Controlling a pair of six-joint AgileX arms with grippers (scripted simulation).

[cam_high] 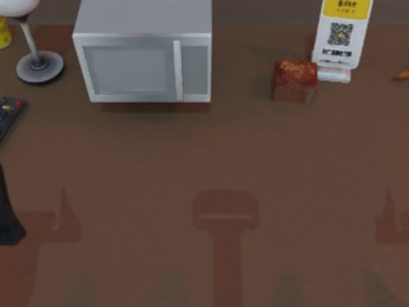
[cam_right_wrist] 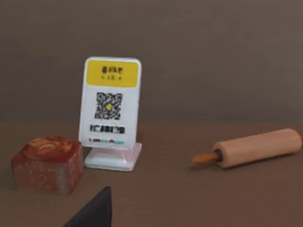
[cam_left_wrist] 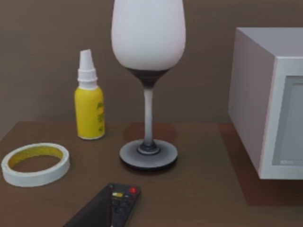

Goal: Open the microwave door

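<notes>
Microwave (cam_high: 144, 51) silver-grey, microwave door (cam_high: 131, 69) flush shut, pale handle strip beside panel, both arms' jaws partly seen

- A brown wooden desk (cam_high: 211, 160) fills the top view, matte and evenly lit.
- Soft reddish-brown shadows lie across its near half.
- Beyond its far edge stands a plain, dull brown-grey wall (cam_right_wrist: 213, 52), bare and windowless.

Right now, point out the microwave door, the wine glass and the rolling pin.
microwave door (cam_high: 131, 69): top view, middle of its grey window.
wine glass (cam_left_wrist: 148, 30): left wrist view, its white bowl.
rolling pin (cam_right_wrist: 259, 147): right wrist view, its wooden barrel.
</notes>
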